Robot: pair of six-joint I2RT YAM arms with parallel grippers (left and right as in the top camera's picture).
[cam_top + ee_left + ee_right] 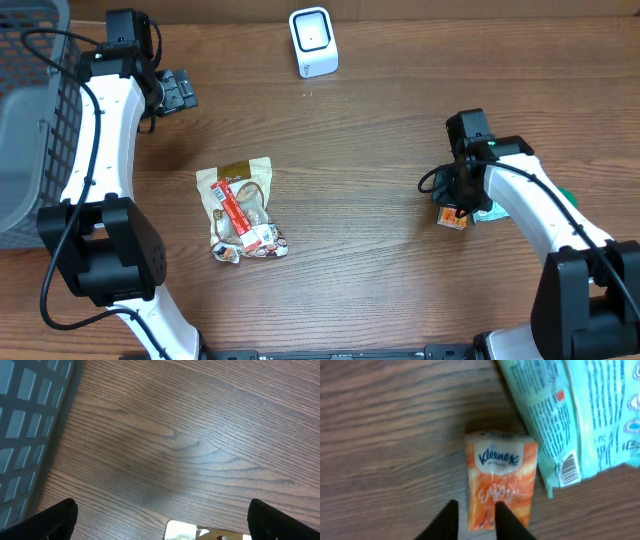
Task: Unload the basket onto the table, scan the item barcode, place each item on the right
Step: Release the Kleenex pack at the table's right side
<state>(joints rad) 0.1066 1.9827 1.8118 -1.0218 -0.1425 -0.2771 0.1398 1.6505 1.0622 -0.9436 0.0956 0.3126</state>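
The right gripper (475, 516) stood low over the orange Kleenex pack (502, 467), which lay flat just beside a teal packet (570, 415) and well apart from the scanner (313, 42). Its jaws were narrow and straddled the pack's left part, evidently for a pickup, though a firm hold could not be confirmed. The left gripper (178, 92) sat wide open and empty near the basket (30, 120), presumably parked clear.

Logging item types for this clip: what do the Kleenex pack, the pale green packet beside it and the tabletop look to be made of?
Kleenex pack: thin glossy plastic film, probably; sheen and soft creases show.
Pale green packet: likewise printed plastic film, wrinkled, with a sealed edge.
Tabletop: wood or wood-look laminate, matte, grain visible; which one is unclear.
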